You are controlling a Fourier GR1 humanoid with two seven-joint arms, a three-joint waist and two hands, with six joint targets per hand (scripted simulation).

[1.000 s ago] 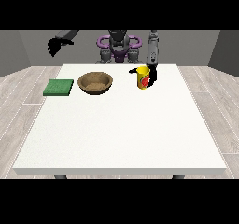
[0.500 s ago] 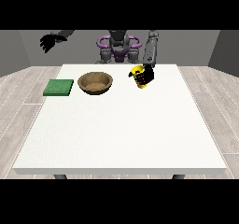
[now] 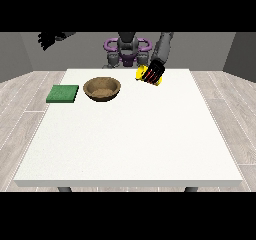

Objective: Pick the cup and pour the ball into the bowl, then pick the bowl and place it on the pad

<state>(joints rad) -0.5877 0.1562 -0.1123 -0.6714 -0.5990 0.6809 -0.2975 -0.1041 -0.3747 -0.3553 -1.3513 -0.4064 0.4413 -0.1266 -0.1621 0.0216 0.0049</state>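
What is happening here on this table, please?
The hand at the view's right holds a yellow cup, lifted and tipped toward the wooden bowl. The bowl sits on the white table, beside a green pad. The other hand is raised at the view's upper left, holding nothing.

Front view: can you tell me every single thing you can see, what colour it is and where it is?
table: one, white, fills the middle of the view
pad: one, green, flat on the table near its edge at the view's left
bowl: one, brown, on the table just beside the pad
cup: one, yellow, tipped over and held above the table, beside the bowl
ball: none that I can make out
robot body: one, grey and purple, behind the table
hands: two, black; hand at the view's right wraps the cup, hand at the view's left raised high
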